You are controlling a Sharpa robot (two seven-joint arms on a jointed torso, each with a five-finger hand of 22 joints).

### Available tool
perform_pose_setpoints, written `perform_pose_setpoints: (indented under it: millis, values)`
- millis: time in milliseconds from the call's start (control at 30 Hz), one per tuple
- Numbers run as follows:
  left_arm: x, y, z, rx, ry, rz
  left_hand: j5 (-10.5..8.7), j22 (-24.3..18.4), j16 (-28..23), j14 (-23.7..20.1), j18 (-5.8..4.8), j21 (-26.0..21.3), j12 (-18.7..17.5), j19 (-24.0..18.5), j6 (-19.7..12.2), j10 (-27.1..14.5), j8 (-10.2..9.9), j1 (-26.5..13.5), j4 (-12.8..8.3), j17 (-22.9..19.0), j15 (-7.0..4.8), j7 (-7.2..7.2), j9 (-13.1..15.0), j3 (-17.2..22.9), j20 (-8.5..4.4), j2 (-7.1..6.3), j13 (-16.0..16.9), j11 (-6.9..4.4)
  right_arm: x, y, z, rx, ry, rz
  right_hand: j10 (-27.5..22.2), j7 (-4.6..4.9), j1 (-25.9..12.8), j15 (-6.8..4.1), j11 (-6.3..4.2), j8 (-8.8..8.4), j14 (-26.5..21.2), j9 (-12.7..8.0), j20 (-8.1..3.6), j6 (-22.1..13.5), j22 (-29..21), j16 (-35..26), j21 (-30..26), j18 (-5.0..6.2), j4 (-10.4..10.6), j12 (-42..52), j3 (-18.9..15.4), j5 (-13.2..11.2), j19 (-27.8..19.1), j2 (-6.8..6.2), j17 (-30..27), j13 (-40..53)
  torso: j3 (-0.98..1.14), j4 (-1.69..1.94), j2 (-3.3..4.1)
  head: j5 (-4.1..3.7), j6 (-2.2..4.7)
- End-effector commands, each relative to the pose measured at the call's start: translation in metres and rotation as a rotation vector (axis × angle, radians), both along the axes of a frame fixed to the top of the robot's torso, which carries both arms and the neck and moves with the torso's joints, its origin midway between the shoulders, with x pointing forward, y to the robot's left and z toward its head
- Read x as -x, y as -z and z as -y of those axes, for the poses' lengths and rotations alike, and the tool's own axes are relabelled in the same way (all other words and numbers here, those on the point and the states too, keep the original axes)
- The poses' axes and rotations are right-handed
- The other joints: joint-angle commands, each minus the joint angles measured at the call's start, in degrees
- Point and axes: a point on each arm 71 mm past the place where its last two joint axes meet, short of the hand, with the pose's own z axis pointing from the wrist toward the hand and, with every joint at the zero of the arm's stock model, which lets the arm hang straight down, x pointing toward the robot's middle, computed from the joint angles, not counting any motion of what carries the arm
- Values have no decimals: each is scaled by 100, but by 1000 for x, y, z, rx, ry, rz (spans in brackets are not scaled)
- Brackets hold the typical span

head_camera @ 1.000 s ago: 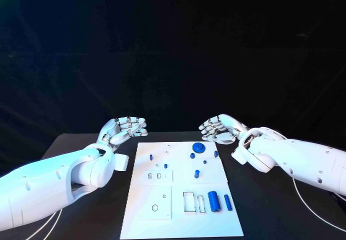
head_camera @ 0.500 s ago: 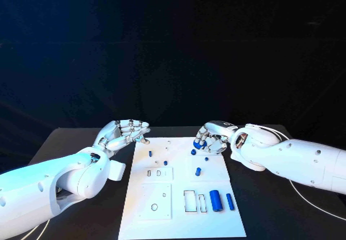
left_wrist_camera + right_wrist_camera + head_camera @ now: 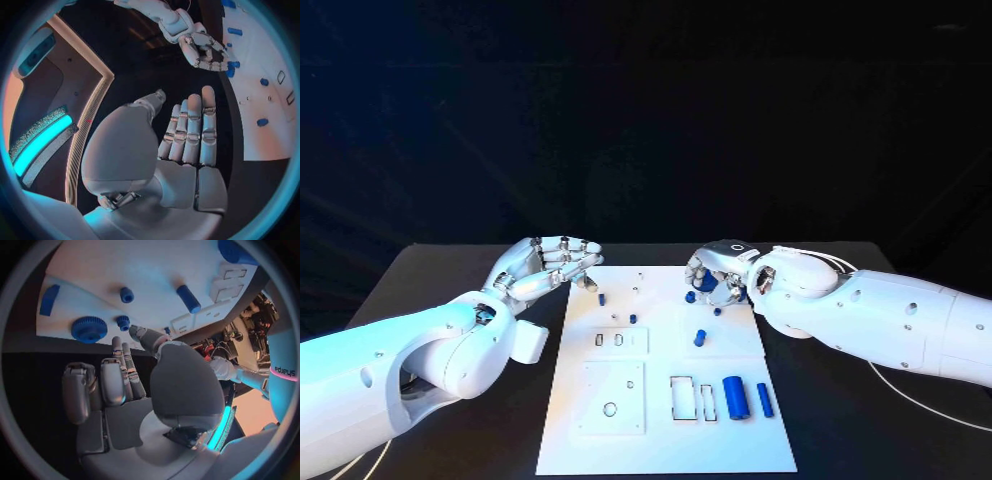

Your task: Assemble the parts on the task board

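Observation:
The white task board [image 3: 661,440] lies in the middle of the black table. My right hand [image 3: 718,272] hovers over its far right corner, fingers bent above the blue gear [image 3: 705,283], which is mostly hidden there. The gear [image 3: 89,329] lies flat on the board just beyond my fingertips [image 3: 117,342], with a small peg [image 3: 123,321] beside it; nothing is held. My left hand [image 3: 553,265] hangs beside the board's far left corner with its fingers [image 3: 190,130] partly closed and empty. Blue pegs [image 3: 603,298] and a short cylinder [image 3: 698,338] sit mid-board.
A thick blue cylinder [image 3: 734,397] and a slim one [image 3: 763,399] lie near the board's right edge, next to two rectangular slots [image 3: 679,400]. Raised white blocks [image 3: 619,341] with small openings sit on the board's left half. Bare black table [image 3: 877,440] flanks the board.
My right hand has come in from beside the board and lowered over the blue gear at the far right corner. The left hand has edged slightly toward the board.

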Motion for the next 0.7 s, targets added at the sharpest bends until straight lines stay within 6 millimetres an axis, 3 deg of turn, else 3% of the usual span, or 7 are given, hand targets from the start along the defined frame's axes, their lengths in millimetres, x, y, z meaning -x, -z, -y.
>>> perform_pose_setpoints:
  millis: [33, 700]
  values:
    - [1, -3, 2, 0, 26, 8, 2, 155, -57, -132, 12, 271, -46, 76, -43, -7, -40, -89, -6, -34, 14, -29, 26, 48, -28, 4, 11, 16, -1, 1, 0, 58, 16, 20, -32, -6, 18, 39, 3, -19, 282, 15, 8, -43, 398, 43, 38, -41, 35, -13, 9, -31, 126, -45, 23, 11, -6, 22, 47, -8, -13]
    - [0, -5, 0, 1, 21, 7, 2, 323, -86, -161, 15, 537, -55, 57, -51, -24, -51, -125, -7, -65, 15, -25, 54, 80, -30, 6, 23, 19, -3, 8, -8, 84, 8, -16, 58, -36, 22, 25, -27, 24, 278, 114, 6, 31, 584, 148, 150, -71, 117, 39, 67, -47, 189, 37, 76, 72, -5, 29, 92, -3, -78]
